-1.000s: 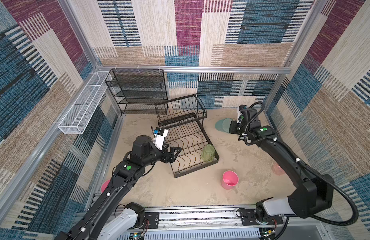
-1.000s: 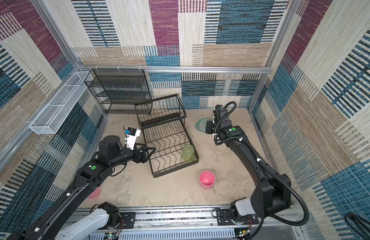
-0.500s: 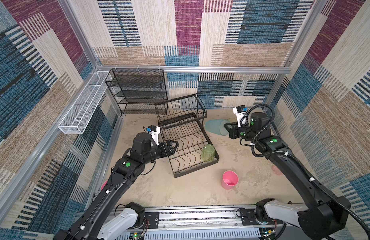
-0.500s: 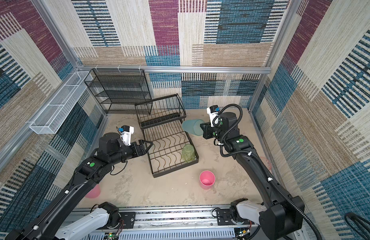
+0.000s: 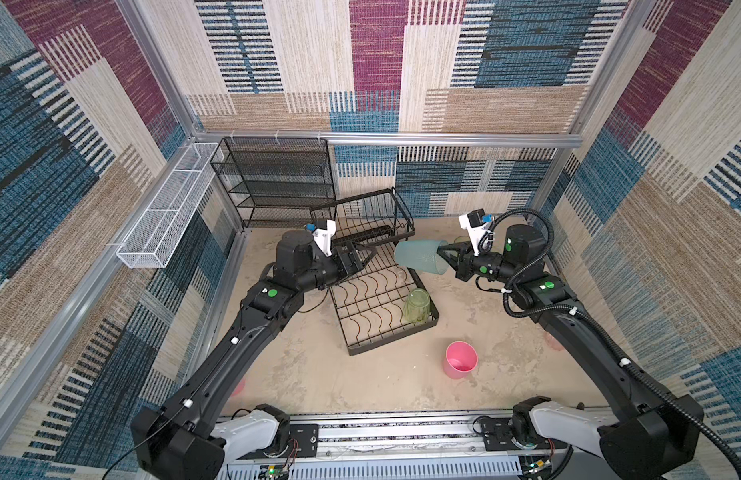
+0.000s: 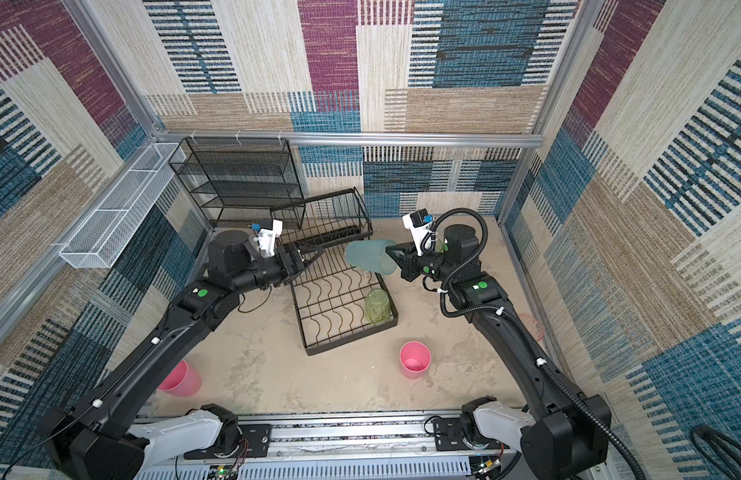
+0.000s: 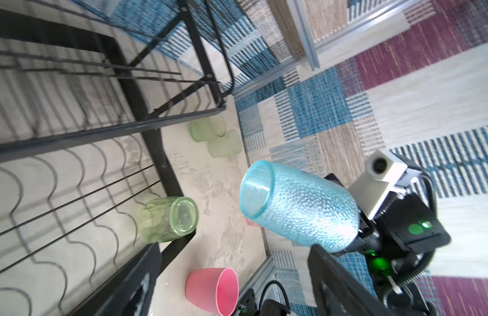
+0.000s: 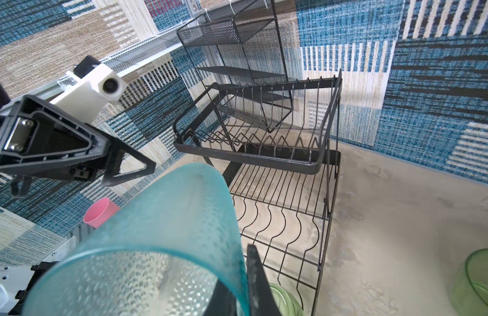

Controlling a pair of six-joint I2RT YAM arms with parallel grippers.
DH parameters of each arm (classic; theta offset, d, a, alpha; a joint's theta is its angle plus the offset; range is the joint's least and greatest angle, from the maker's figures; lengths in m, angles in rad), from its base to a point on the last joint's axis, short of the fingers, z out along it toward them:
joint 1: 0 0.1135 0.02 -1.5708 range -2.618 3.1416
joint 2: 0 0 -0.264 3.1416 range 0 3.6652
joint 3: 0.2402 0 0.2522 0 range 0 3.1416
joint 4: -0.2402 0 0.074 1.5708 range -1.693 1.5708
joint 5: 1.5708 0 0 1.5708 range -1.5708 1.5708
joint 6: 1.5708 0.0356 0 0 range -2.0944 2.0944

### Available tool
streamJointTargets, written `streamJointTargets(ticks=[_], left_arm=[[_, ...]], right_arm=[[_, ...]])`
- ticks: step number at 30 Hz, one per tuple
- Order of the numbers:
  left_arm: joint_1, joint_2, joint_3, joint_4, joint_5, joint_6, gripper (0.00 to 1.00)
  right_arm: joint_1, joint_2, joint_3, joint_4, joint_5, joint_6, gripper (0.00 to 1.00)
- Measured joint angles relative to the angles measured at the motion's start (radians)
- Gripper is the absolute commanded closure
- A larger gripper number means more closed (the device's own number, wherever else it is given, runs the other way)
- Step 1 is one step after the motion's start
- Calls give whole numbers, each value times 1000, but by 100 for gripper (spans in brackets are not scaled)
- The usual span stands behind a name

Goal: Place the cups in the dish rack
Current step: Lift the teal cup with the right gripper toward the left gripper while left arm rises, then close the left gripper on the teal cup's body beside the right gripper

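My right gripper [image 5: 443, 259] [image 8: 237, 290] is shut on the rim wall of a pale teal cup [image 5: 421, 257] [image 6: 371, 257] [image 7: 300, 208] [image 8: 144, 246]. The cup lies sideways in the air above the right edge of the black dish rack [image 5: 391, 337] [image 6: 348, 338] [image 8: 316, 164]. Opposite it, my left gripper [image 5: 366, 253] [image 7: 234, 287] is open and empty over the rack's left side. A yellow-green cup [image 5: 416, 306] [image 7: 169, 219] stands upside down in the lower tier. A pink cup [image 5: 460, 360] [image 7: 212, 290] stands on the floor in front of the rack.
Another pink cup [image 6: 179, 378] sits by the left arm. A reddish-pink cup [image 6: 533, 326] is at the right wall. Two yellow-green cups [image 7: 207, 130] [image 7: 223, 145] lie on the floor to the right of the rack, toward the back. A black mesh shelf [image 5: 277, 183] and a white trough [image 5: 169, 208] line the back left.
My right arm has lifted the teal cup from the back right and carried it left to the rack. My left gripper has moved back along the rack, staying open.
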Motion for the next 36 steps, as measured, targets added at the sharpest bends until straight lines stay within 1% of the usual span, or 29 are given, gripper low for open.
streamJointTargets(ticks=[5, 8, 12, 16, 20, 25, 32, 36], left_arm=[[21, 103, 126, 32, 174, 142, 11], [64, 148, 157, 76, 297, 210, 11], [129, 211, 150, 221, 473, 220, 11], [154, 243, 152, 352, 588, 202, 11], [173, 248, 163, 417, 644, 223, 11], [200, 250, 146, 481, 648, 235, 11], [206, 257, 204, 418, 634, 361, 11], [209, 272, 233, 385, 633, 411, 11]], right_arm=[[0, 16, 50, 1, -28, 11, 100], [0, 40, 100, 1, -49, 27, 100], [0, 88, 168, 0, -80, 52, 100], [1, 154, 245, -2, -118, 86, 100], [1, 218, 319, 1, -167, 127, 100], [9, 304, 415, 25, -222, 166, 100], [48, 422, 559, 24, -279, 186, 100], [73, 479, 637, 21, -315, 186, 100]])
